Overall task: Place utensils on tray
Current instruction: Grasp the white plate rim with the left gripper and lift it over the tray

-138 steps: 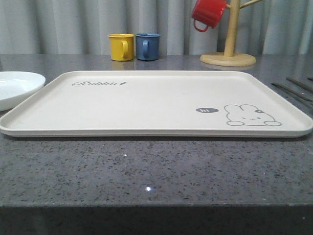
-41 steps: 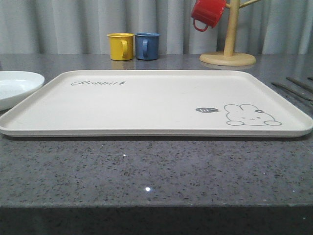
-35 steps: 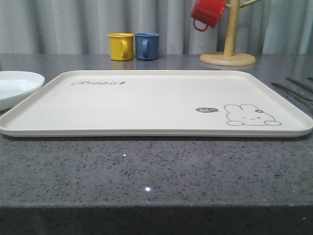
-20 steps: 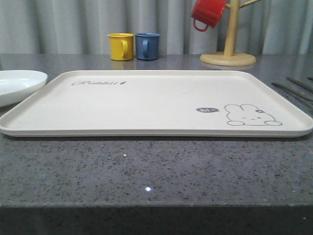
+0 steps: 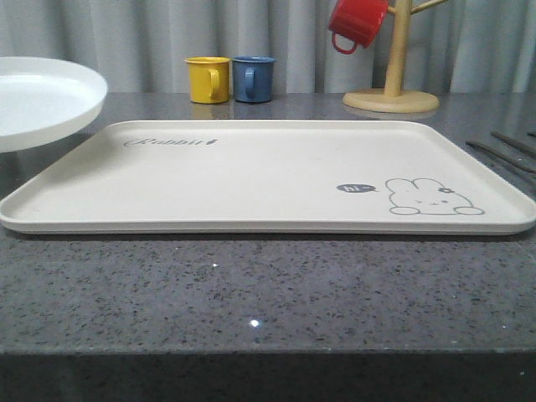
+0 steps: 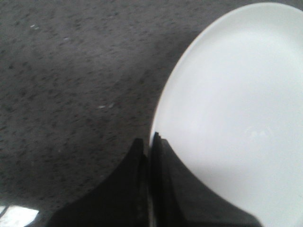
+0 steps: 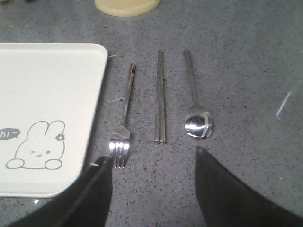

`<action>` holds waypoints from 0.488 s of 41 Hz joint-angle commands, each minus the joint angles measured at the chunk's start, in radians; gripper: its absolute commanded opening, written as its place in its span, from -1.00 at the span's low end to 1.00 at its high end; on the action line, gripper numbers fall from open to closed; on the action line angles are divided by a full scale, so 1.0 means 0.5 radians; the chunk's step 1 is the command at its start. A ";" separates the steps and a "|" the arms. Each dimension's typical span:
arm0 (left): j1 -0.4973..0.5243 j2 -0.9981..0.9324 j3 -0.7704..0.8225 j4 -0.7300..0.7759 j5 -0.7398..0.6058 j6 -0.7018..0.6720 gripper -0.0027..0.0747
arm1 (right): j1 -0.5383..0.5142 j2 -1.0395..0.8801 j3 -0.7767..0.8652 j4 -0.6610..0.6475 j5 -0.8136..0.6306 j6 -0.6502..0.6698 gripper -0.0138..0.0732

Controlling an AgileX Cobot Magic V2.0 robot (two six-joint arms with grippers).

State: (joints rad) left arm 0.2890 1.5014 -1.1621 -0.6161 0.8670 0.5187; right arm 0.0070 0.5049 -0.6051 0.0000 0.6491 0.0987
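Utensils – fork, chopsticks and spoon – lie side by side on the counter just beside the tray, untouched. What has changed: my left gripper, pinched on the plate rim, has lifted it off the counter (not a utensil). My right gripper hovers wide open over the cutlery, nothing held

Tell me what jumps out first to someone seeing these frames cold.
The white plate hangs in the air at far left, its rim pinched by the left gripper. The big rabbit tray sits bare mid-table, with fork, chopsticks and spoon lined up right of it under the open right gripper.
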 commanded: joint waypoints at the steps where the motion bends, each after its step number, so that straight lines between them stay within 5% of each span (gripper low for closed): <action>1: -0.140 -0.101 -0.098 -0.092 0.013 0.010 -0.98 | 0.000 0.021 -0.069 -0.037 -0.125 -0.010 0.29; 20: -0.838 -0.097 -0.098 0.082 -0.127 -0.051 -0.98 | 0.000 0.021 -0.069 -0.037 -0.125 -0.010 0.29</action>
State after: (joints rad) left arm -0.0931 1.4903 -1.1780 -0.5701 0.8666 0.5233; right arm 0.0070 0.5049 -0.6051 0.0000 0.6491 0.0987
